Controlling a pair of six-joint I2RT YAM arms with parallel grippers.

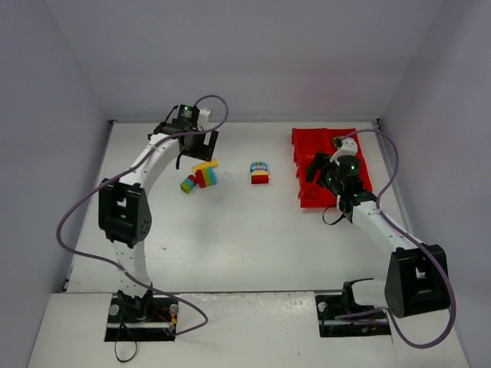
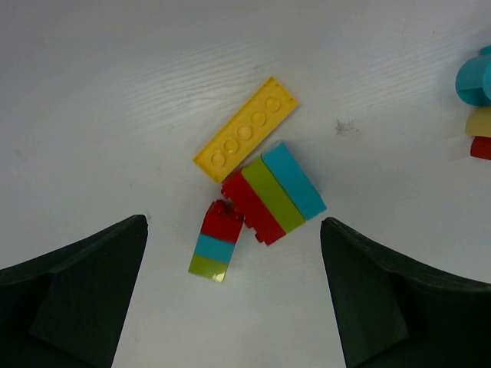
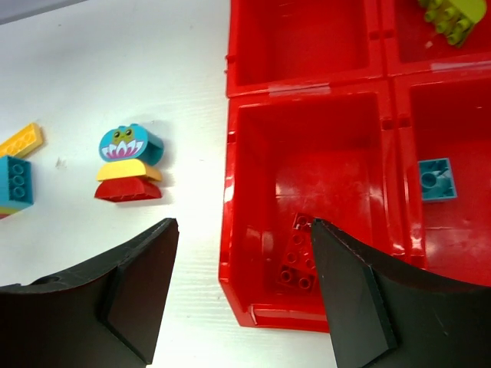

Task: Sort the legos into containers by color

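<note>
Trouble is likeliest at the cluster below the left tool (image 2: 234,224), which hangs above the tabletop (image 2: 115,92) with its jaws spread wide and holding nothing. Three pieces crowd together there: a flat yellow plate (image 2: 245,129) lies against a red, green and teal block (image 2: 276,192), and a small red, teal and green stack (image 2: 216,241) touches that block's red corner. A closing pinch on any one would probably shove its neighbours or catch two at once. The plate also sits so low that fingers may slide over it.

The bigger risk, as I judge it, is that these legos are joined in mixed colours. Lifted whole, a stack would put three colours into one bin. The teal, yellow and red stack (image 3: 126,163) lying apart has the same problem.

The right tool (image 3: 244,226) is open and empty over the near edge of the red tray (image 3: 307,86). One bin there holds a red brick (image 3: 298,261), another a teal brick (image 3: 437,180) and another a green brick (image 3: 451,15). A careless drop near a divider could land in the wrong colour's bin
</note>
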